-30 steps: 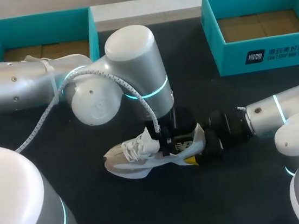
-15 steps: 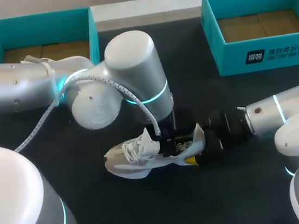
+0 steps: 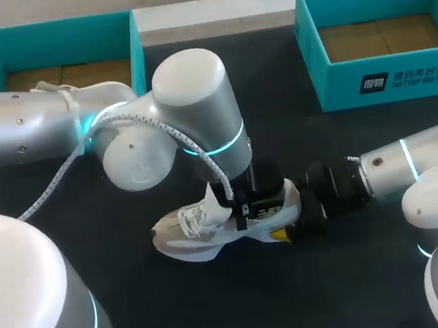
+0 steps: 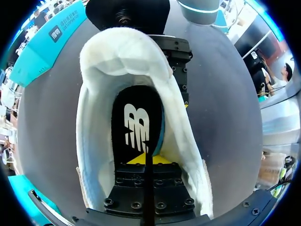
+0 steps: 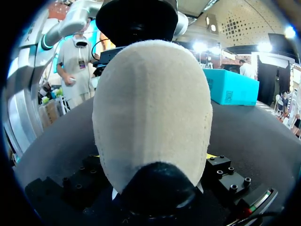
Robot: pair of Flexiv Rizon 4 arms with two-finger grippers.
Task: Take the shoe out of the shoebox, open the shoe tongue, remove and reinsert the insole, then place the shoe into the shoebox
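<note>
Shoe [image 3: 199, 229] out on the dark table [image 3: 221, 308], standing upright on its sole between the two arms, toe toward my left, heel toward my right, well apart from both boxes. Left arm [image 3: 118, 120] sweeps in from the left side and drops the left gripper [image 4: 148, 162] straight down into the shoe's mouth, just behind the white laces [image 3: 201, 214]. From the left wrist you look right into the white-lined opening. The black insole [image 4: 136, 120] with its white mark lies flat on the bottom, a sliver of teal along one edge, and the yellow tips sit on its near end. The two black finger blocks are drawn together, with only a thin dark seam between them.

Over to the other side: right arm [image 3: 411, 164] comes in low from the right, and the right gripper [image 3: 299, 216] is on the heel. In the right wrist view the pale heel fills the space ahead, with a black finger block on each side of it, pressing in from both sides. So that gripper is clamped on the shoe.

Left box [image 3: 60, 39], teal, sits at the table's far left corner, partly behind the left arm. Right box [image 3: 384, 79], teal too, sits at the far right corner. Brown cardboard floors show in both.
</note>
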